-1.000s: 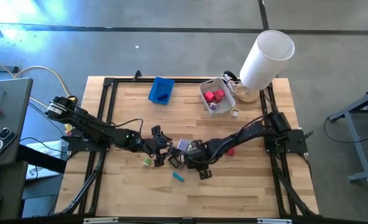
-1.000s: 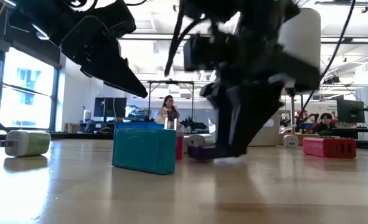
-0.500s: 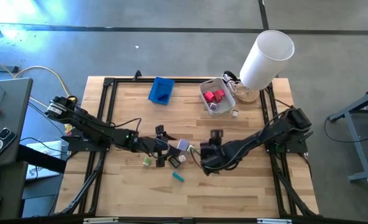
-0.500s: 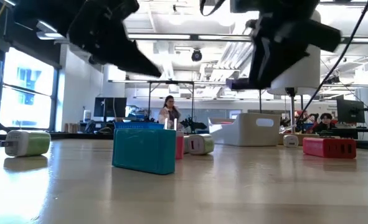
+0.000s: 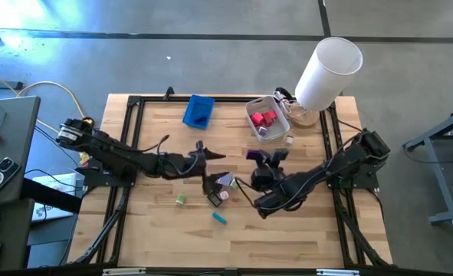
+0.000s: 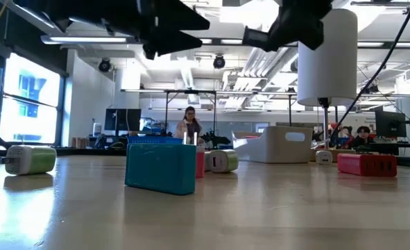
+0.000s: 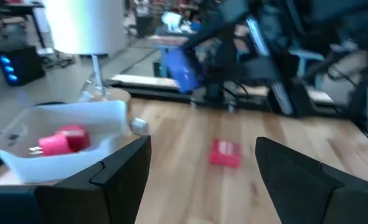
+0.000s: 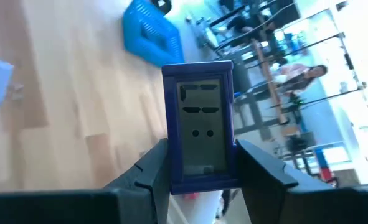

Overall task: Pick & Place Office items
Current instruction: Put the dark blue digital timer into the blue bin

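Two arms over surface [image 5: 303,230] | right tool [image 5: 262,156] raised mid-surface, clenched on purple block [image 8: 199,137] | left tool [image 5: 208,156] raised beside it, fingers [image 7: 115,171] spread, holding nothing | pink pieces [image 5: 263,118] in white bin [image 5: 280,126] | teal block [image 5: 220,218], green piece [image 5: 181,200], red block [image 7: 225,152] lying on surface

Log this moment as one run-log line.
right tool: shut on purple block, raised near white bin | left tool: open, empty, raised
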Controlling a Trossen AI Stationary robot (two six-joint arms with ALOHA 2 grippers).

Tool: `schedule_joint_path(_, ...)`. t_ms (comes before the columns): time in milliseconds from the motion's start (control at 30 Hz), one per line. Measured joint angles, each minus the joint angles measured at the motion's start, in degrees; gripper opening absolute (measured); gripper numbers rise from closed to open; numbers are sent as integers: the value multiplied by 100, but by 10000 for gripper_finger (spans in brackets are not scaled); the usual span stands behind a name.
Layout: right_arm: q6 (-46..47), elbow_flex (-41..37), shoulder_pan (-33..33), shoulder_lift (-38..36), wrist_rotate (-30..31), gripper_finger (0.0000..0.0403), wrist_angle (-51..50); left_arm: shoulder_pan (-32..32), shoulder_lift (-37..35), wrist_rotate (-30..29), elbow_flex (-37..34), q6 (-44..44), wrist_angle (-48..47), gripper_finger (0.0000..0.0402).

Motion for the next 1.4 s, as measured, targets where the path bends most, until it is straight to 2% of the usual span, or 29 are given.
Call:
schedule_joint_path(200,-299,2,-54,2,633,139,75,516,0,-2,0,-218,52,280)
schedule_joint_path(433,-1321,4,-388,4,618,139,819,838,2,43,0,-476,111,280)
schedule_joint_path(800,-3381,7,-1021,11,-838,139,2865,834,2,378,0,-786,303,280)
schedule_joint_path(1033,-4363,7,-1052,11,-908,139,3719,834,2,376,0,-1292,392,280)
schedule_joint_path(1233,-4671,9,-1050,11,-1052,139,3948,834,4,376,0,-1331,470,276)
schedule_joint_path(1400,-4778,9,-1052,11,-1163,139,3983,868,4,376,0,-1587,569,250)
